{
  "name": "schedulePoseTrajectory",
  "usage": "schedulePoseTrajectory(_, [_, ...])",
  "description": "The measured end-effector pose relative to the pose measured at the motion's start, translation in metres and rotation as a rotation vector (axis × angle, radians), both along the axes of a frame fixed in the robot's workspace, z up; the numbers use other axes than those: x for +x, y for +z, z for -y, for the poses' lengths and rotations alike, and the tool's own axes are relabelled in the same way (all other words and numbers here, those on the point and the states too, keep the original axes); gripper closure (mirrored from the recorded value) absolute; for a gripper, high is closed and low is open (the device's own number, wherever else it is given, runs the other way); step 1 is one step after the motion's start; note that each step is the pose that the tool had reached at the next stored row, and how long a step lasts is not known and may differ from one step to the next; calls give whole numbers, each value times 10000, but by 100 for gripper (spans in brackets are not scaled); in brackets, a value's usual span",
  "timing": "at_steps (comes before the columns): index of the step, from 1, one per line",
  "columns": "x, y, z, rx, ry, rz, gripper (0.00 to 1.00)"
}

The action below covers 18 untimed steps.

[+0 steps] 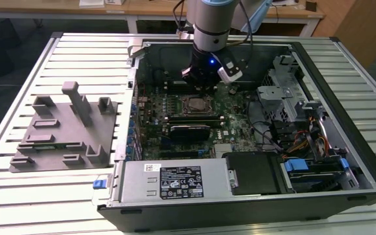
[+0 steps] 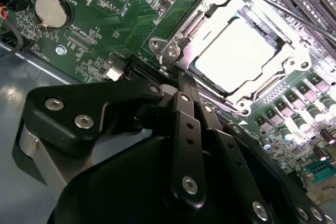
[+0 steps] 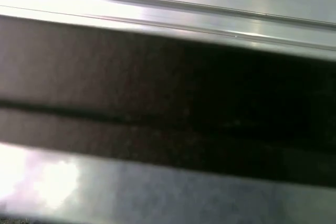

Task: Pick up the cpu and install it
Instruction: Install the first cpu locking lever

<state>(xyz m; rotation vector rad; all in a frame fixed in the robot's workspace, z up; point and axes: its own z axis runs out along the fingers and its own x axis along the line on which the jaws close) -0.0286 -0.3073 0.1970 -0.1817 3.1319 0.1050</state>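
The cpu (image 2: 237,56) is seen seated inside the socket frame (image 2: 173,51) on the motherboard (image 2: 131,3), its pale silver top glaring bright in the second wrist view. In the exterior view the same cpu (image 1: 195,104) is found near the middle of the board, within the open computer case (image 1: 344,147). The gripper (image 2: 181,80) is held just beside the socket's edge, its black fingers (image 2: 184,119) drawn together to a narrow tip with nothing between them. In the exterior view the gripper (image 1: 201,88) is poised just above the socket. A round coin battery (image 2: 51,11) is noted on the board, well apart from the socket. A grey fixture (image 1: 60,129) is left outside the case, toward the exterior view's left, on the slatted table (image 1: 18,196).
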Motion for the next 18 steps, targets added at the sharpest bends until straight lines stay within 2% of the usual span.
schedulePoseTrajectory(3, [0, -3, 1, -33, 0, -4, 89])
schedulePoseTrajectory(12, [0, 32, 0, -29, 0, -1, 89])
schedulePoseTrajectory(18, [1, 24, 1, -160, 0, -2, 89])
